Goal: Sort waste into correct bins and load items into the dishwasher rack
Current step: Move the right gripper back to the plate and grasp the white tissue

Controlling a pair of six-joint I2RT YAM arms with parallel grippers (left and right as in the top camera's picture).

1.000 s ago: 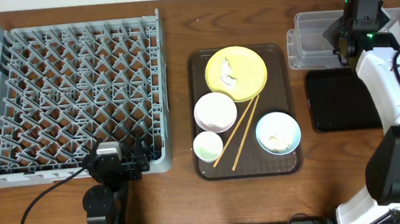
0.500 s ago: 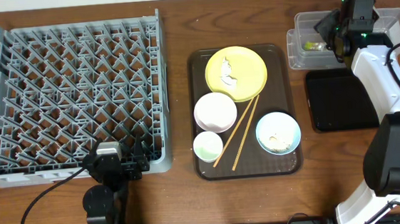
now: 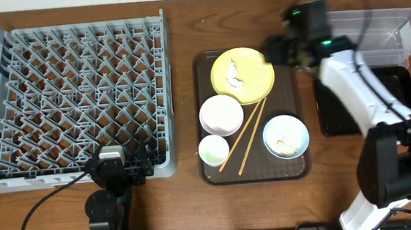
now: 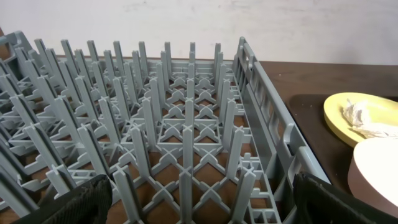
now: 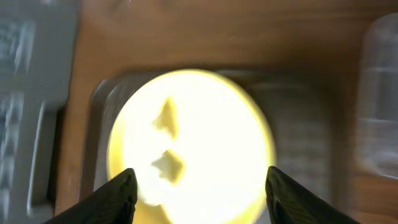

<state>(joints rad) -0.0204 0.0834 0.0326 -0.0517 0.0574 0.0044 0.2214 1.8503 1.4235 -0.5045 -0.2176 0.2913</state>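
scraps step: yellow plate (image 3: 259,72) was lined up
right fingers (image 5: 115,200) were held spread over it, empty; the scraps (image 3: 235,75) likely had to be pinched next. left fingers (image 4: 74,202) were spread too.

Yellow plate (image 3: 253,83), white scraps (image 3: 235,74) atop

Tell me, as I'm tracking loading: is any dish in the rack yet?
No, the rack holds nothing; the plate sits on the brown tray.
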